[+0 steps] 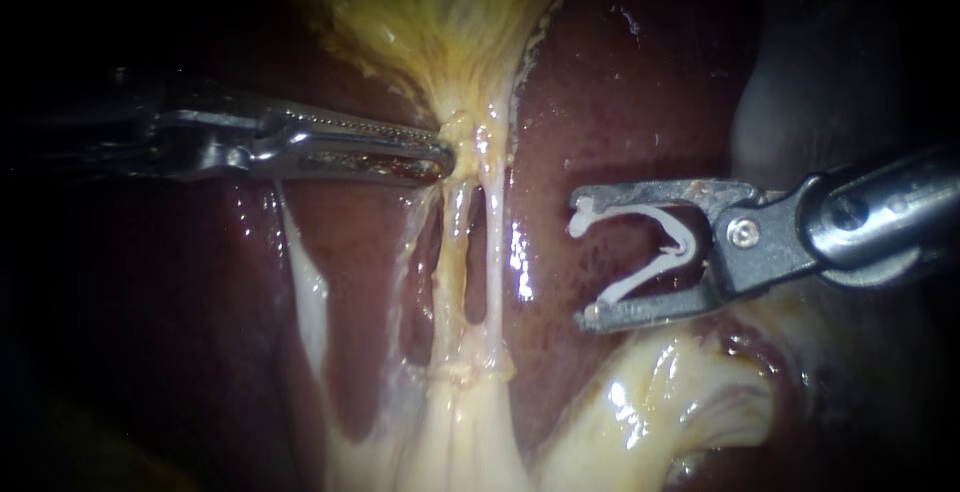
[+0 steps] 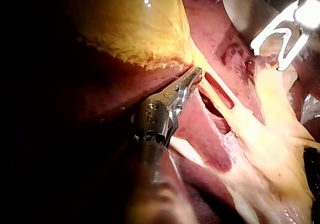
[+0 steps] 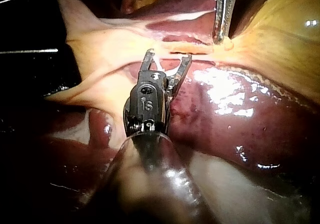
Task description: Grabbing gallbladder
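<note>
The yellow gallbladder (image 1: pixel 440 22) narrows to a neck in the endoscope view's middle. My left instrument (image 1: pixel 445 152) comes in level from the left, its long serrated jaws shut on that neck. The left wrist view shows the same hold, with the left instrument (image 2: pixel 196 73) at the gallbladder's (image 2: pixel 130 23) lower edge. Two pale tubes (image 1: pixel 455 252) (image 1: pixel 495 252) run down from the neck. To their right, apart from them, my right instrument (image 1: pixel 578 260) holds a white clip (image 1: pixel 645 277) between its wide-set jaws, over the liver (image 1: pixel 620 82).
Pale fatty tissue (image 1: pixel 660 392) bulges below the right instrument. A white strand (image 1: pixel 310 292) runs down the liver under the left instrument's shaft. In the right wrist view, the right instrument (image 3: pixel 169 56) faces the stretched yellow tissue, with the left instrument (image 3: pixel 220 38) beyond it.
</note>
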Robot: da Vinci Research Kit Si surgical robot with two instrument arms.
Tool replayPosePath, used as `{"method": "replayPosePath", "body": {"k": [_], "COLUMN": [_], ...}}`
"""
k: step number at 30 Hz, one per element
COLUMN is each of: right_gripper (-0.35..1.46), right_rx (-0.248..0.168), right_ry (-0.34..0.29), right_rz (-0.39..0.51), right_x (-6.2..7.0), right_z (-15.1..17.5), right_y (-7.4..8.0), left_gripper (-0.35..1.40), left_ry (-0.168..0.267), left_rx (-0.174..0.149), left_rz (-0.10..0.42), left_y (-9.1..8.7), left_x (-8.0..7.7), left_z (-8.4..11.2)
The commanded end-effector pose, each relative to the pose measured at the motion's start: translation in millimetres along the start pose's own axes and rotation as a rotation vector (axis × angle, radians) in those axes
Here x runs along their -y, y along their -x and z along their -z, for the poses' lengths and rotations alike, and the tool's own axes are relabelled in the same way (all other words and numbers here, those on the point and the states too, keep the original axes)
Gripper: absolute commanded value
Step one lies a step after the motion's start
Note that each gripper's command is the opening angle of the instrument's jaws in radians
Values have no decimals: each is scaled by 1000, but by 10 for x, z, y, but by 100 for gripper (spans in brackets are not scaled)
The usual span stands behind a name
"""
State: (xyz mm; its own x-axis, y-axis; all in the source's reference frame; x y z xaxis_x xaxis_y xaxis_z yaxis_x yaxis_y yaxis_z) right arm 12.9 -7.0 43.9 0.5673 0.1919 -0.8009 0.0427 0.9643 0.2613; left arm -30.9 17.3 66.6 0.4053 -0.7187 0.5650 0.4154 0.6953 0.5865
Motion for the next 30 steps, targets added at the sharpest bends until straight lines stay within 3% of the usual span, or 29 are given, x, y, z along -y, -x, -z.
{"method": "replayPosePath", "body": {"k": [1, 7, 22, 30], "right_gripper": [50, 50, 50, 50], "right_rx": [0, 0, 0, 0], "right_ry": [0, 0, 1, 1], "right_rz": [0, 0, 0, 0], "right_x": [0, 0, -1, -1], "right_z": [0, 0, 0, 0], "right_y": [0, 0, 1, 1], "left_gripper": [-35, -35, -35, -35], "left_ry": [-1, 12, 43, 60], "left_rx": [0, -18, -16, -11], "left_rz": [6, 39, 81, 95], "left_y": [1, 7, 48, 48], "left_x": [0, 5, 1, -2], "left_z": [1, 17, 87, 99]}}
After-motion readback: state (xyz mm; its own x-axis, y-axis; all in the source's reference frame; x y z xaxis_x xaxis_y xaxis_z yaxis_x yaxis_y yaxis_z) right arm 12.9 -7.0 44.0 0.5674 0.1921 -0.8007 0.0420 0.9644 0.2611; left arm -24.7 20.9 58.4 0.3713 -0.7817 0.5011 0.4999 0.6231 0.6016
